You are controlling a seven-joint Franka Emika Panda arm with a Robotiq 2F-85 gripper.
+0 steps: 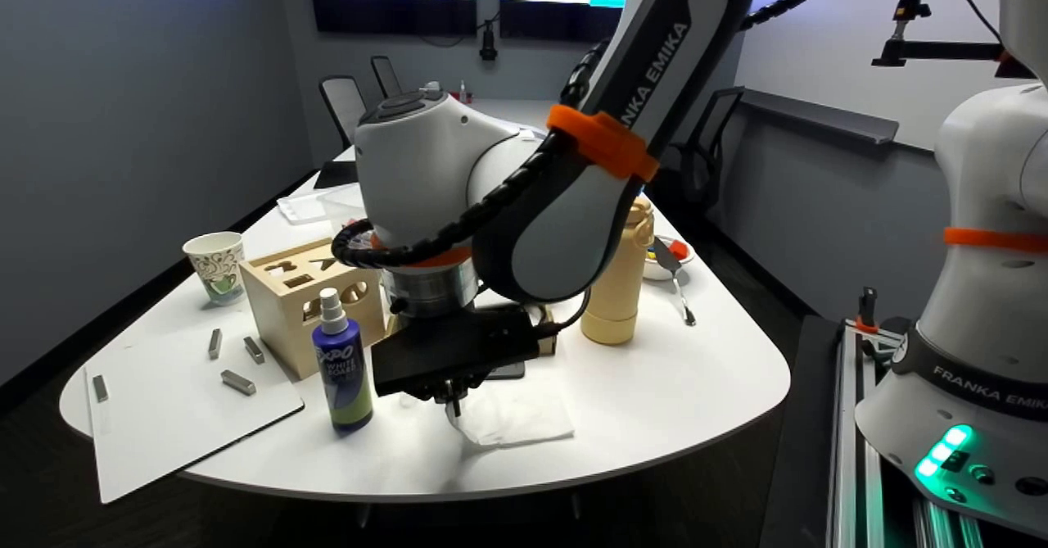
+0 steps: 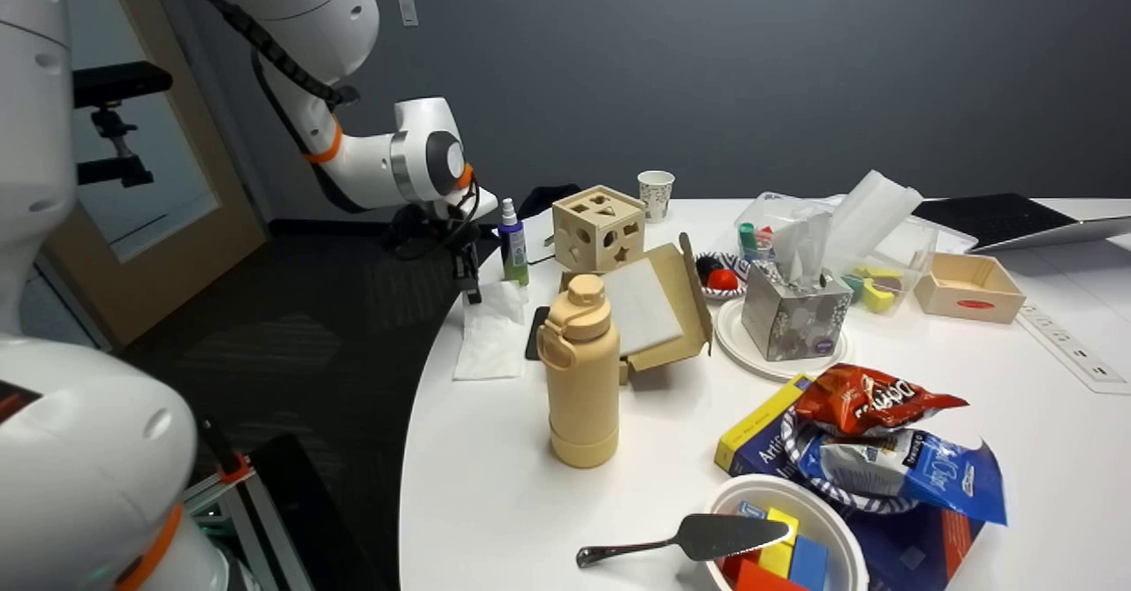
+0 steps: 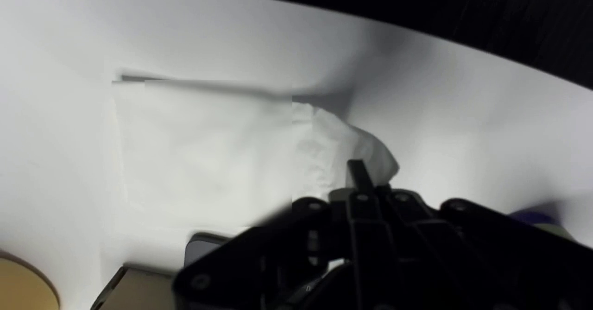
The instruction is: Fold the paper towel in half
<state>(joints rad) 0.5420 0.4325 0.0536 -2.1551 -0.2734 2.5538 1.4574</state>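
White paper towel (image 3: pixel 208 152) lies near the edge of the table (image 3: pixel 208 41): flat at the end away from the spray bottle (image 1: pixel 342 380), rumpled and raised at the end nearer it. The claw (image 1: pixel 454 405) points down there, jaws together, clamped on that end as best I can tell; in the wrist view the towel gathers up into it instead of lying flat. Hold makes sense: pinching a short end means a swing along the length should give a half fold, and the flat end serves as anchor, though only by its own slight weight. Can't tell corner from mid-edge, the claw hides the pinch. If it's a corner, expect a skewed crease. A dark slab (image 3: pixel 200 246) sits just beside one long side, cardboard box (image 2: pixel 676 282) beyond it, so I'd keep the carry over the towel itself. No half fold visible yet; reads as the grasp stage. Next move wants a lift, then back over the flat half, edge to edge, and let go. Main risk: thin sheet drags along instead of folding.
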